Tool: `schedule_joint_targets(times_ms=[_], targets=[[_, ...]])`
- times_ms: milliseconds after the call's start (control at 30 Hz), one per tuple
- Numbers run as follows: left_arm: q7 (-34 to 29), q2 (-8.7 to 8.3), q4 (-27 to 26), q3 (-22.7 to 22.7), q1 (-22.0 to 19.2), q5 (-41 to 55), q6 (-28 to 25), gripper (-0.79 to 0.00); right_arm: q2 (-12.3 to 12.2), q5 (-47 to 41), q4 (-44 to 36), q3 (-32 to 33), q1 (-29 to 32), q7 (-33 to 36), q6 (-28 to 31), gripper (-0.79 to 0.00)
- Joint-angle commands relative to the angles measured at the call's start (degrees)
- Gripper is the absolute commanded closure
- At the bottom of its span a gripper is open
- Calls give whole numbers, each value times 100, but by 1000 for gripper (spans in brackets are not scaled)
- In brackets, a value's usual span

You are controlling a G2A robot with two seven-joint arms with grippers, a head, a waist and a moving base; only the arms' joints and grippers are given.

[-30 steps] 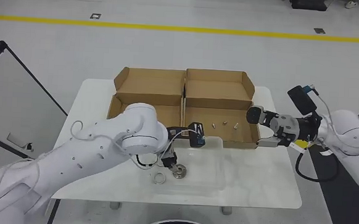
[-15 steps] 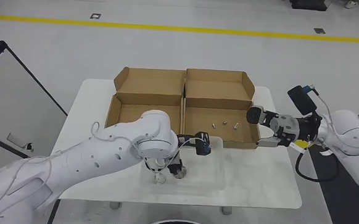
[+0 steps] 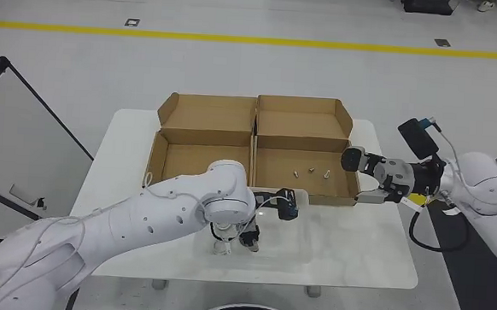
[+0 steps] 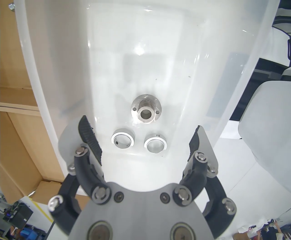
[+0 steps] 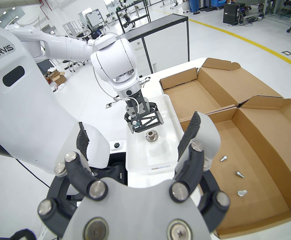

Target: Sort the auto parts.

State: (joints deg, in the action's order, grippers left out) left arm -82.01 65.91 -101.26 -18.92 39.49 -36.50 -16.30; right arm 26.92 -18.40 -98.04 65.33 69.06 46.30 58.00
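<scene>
Since one second ago the left arm has swung rightward across the top view, carrying the left gripper (image 4: 141,125) over the end of the clear tray (image 4: 34,91) at lower centre; the right arm has kept its place.

Left gripper: jaws spread wide, nothing held, poised above the tray floor. Nearest it, in the lower middle of the left wrist view, the left ring (image 4: 122,141) and the right ring (image 4: 155,144) lie flat, side by side, close but apart. Just beyond them stands the flanged hub (image 4: 146,111), bore upward.

Behind the tray sit the left box (image 3: 201,156) and the right box (image 3: 304,163), both open; the right one holds three small bolts (image 5: 239,174). The right gripper (image 5: 138,123) hangs at that box's right edge, jaws apart and empty.

The step in hand appears to be picking one part. To do it well, centre the jaws on a single ring, descend straight so that neither pad nudges its neighbour or the hub, close on the outer rim, then lift clear of the tray wall.
</scene>
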Motion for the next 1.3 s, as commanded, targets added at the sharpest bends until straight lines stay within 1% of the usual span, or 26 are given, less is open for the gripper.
schedule_joint_targets(times_ms=[0, 267, 967, 1033, 1267], targets=[[9, 34, 70, 62, 18, -62, -31, -785, 4, 6, 2, 2, 2, 0, 0, -785], [112, 118, 296, 118, 109, -81, 24, -785, 4, 6, 2, 2, 2, 0, 0, -785], [156, 118, 313, 114, 125, -104, 26, -785, 4, 6, 2, 2, 2, 0, 0, -785], [87, 121, 378, 119, 145, -134, 78, -785, 4, 6, 2, 2, 2, 0, 0, -785], [-441, 210, 229, 197, 55, -200, 305, -785, 4, 6, 2, 2, 2, 0, 0, -785]])
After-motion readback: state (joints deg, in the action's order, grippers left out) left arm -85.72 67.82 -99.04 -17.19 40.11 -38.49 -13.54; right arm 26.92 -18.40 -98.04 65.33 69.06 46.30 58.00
